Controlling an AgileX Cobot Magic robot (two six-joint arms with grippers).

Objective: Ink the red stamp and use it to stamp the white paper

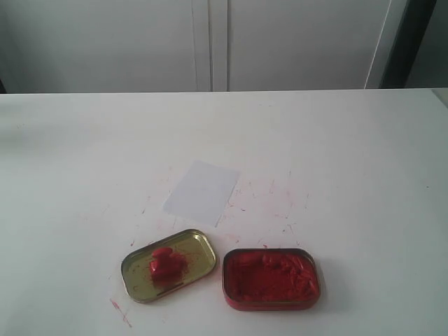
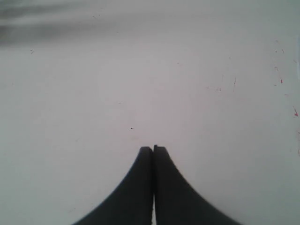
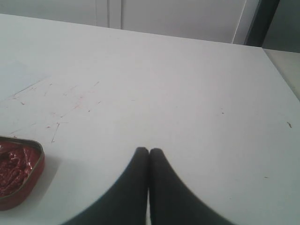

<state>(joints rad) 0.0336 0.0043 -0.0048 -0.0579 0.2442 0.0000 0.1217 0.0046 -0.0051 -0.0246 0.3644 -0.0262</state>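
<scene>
The red stamp point(image 1: 164, 262) lies in the gold-coloured tin lid point(image 1: 199, 246) near the table's front, amid a red smear. The white paper point(image 1: 201, 192) lies flat behind the lid, with no imprint that I can make out. To the right of the lid sits the red tin of red paste point(image 1: 271, 279), whose corner also shows in the right wrist view as the red tin point(image 3: 18, 169). My left gripper point(image 2: 153, 148) is shut over bare tabletop. My right gripper point(image 3: 149, 151) is shut too, beside the tin. Neither gripper shows in the exterior view.
Red specks point(image 1: 276, 203) mark the white tabletop point(image 1: 350, 154) around the paper and tins. The table's far edge point(image 1: 224, 92) meets a pale cabinet wall. A dark upright strip point(image 1: 413, 42) stands at the back right.
</scene>
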